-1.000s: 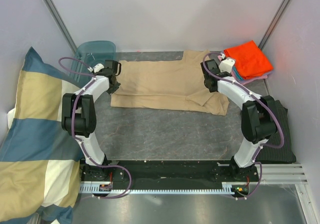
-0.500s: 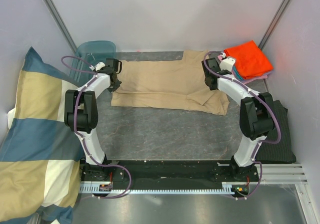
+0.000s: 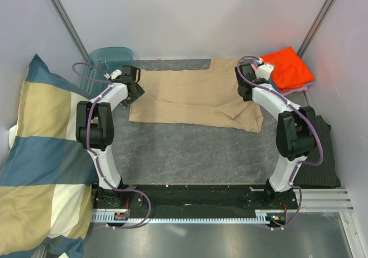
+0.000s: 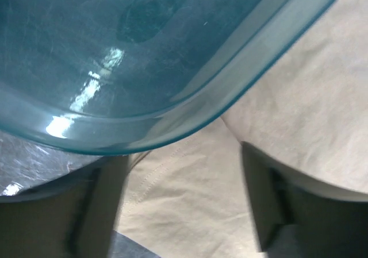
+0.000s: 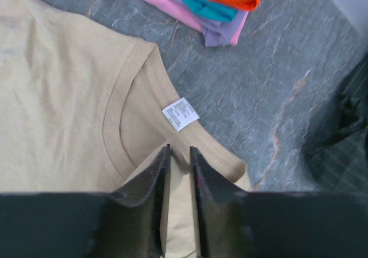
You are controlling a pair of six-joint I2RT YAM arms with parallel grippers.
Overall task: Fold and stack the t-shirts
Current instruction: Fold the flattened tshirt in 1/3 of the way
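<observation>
Opened since: left end effector [image 4: 178, 174] wide, right end effector [image 5: 179, 157] slightly; tan t-shirt [image 3: 190, 94] half-folded.

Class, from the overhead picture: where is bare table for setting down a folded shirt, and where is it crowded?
Free: the wide grey table between the tan shirt and the arms' base rail. Crowded: back right, the stack of folded shirts; back left, the clear bin; left, the pillow; right, the dark cloth.
</observation>
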